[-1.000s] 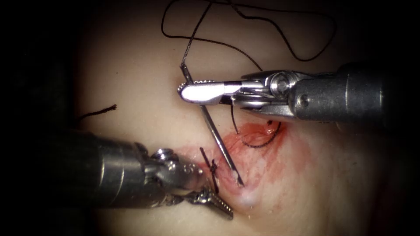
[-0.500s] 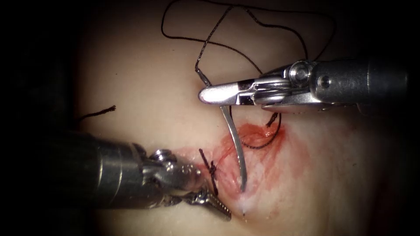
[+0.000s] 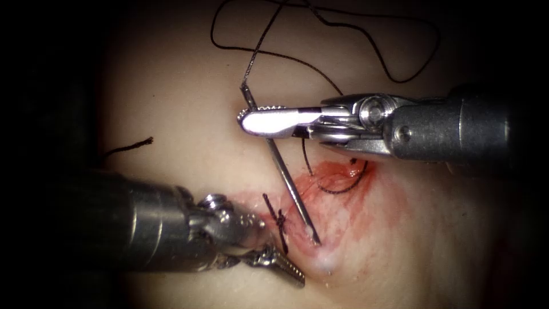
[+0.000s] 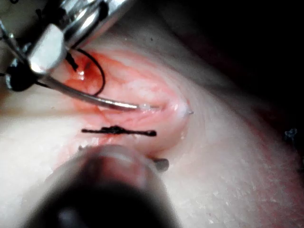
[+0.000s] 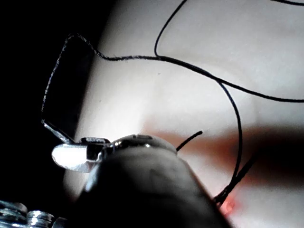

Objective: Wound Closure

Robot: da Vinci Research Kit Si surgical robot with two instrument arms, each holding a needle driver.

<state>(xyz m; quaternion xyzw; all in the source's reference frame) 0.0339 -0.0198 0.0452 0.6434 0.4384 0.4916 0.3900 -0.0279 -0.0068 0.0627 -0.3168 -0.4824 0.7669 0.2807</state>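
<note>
We see the right tool [image 3: 269,121] clamped on the needle [image 3: 289,186] near its thread end, its tip entering the tissue [image 3: 189,120] beside the cut [image 3: 309,229]. The left tool [image 3: 274,263], jaws apart, holds nothing and rests left of a knotted stitch [image 3: 279,220].

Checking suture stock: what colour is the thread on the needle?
Black thread, clearest in the endoscope view.
</note>
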